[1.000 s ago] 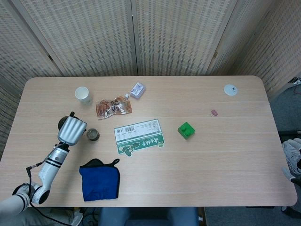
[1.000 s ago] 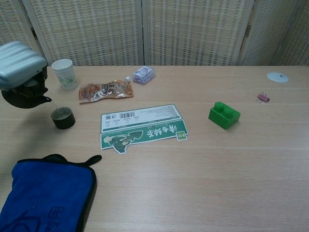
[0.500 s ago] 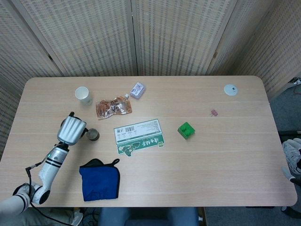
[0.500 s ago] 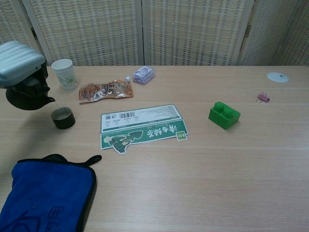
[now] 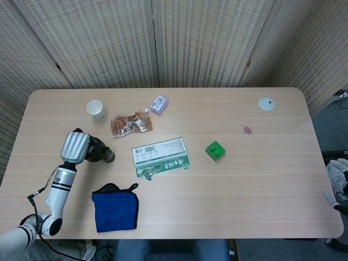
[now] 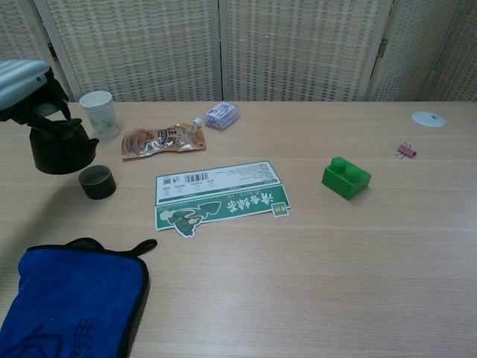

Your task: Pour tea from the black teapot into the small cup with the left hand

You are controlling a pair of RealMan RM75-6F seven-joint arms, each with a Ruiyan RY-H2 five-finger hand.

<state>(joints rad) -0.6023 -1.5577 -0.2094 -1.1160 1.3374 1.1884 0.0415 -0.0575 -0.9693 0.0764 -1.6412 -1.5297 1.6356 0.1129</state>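
Note:
The black teapot (image 6: 59, 146) stands upright just left of the small dark cup (image 6: 97, 181), its spout near the cup's rim. My left hand (image 6: 26, 80) grips the teapot's top handle from above. In the head view the left hand (image 5: 75, 146) covers part of the teapot (image 5: 97, 150), and the cup (image 5: 109, 157) peeks out at its right side. Whether the teapot rests on the table or hangs just over it, I cannot tell. My right hand (image 5: 337, 178) shows only at the right edge, off the table, with its fingers unclear.
A blue cloth pouch (image 6: 68, 298) lies near the front edge below the cup. A green and white card (image 6: 220, 196) lies right of the cup. A white paper cup (image 6: 98, 113) and an orange foil pouch (image 6: 160, 139) sit behind. A green brick (image 6: 346, 177) stands further right.
The teapot has swung back from its pouring tilt over the cup to upright. My left hand has turned and drawn slightly left with it; the thin stream has stopped.

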